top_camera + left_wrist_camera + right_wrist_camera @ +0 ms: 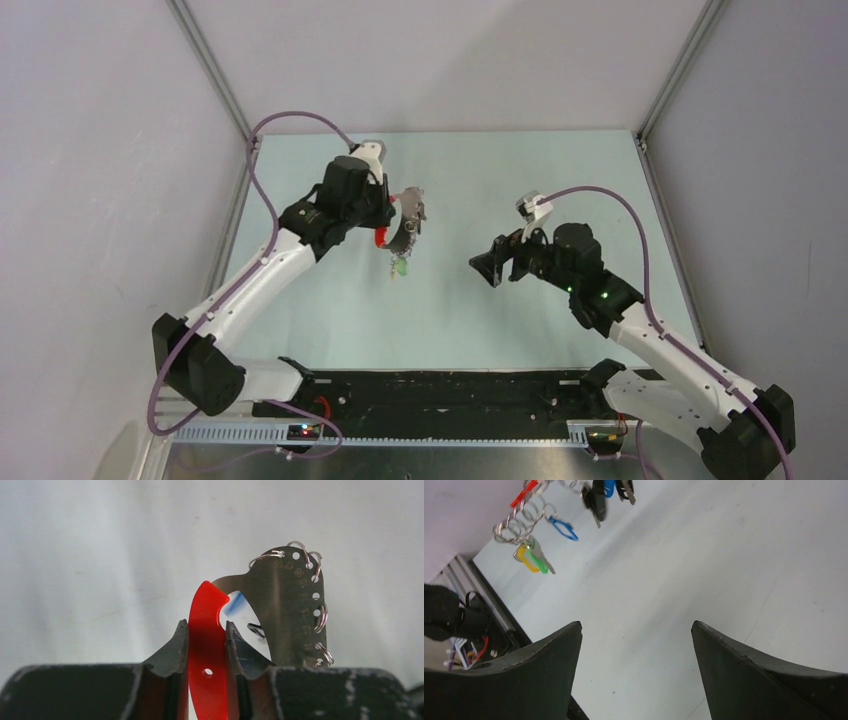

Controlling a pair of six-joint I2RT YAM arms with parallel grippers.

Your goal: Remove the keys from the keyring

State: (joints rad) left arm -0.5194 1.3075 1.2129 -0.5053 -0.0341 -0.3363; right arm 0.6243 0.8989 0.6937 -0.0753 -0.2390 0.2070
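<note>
My left gripper [388, 222] is shut on the red plastic crescent [207, 645] of the keyring and holds it above the table. The keyring's grey metal arc [290, 610] stands to the right of the crescent and carries several small split rings. In the top view the keyring [408, 222] hangs with a green-headed key [400, 268] below it. In the right wrist view the keys dangle at the upper left: a green and yellow pair [531, 557], a blue one [564, 528] and a dark one [596, 502]. My right gripper [490, 262] is open and empty, to the right of the keyring and apart from it.
The pale table [450, 320] is bounded by grey walls with metal corner posts [215, 70]. A black rail with cabling [440, 395] runs along the near edge between the arm bases. The left arm's purple cable [290, 120] loops above it.
</note>
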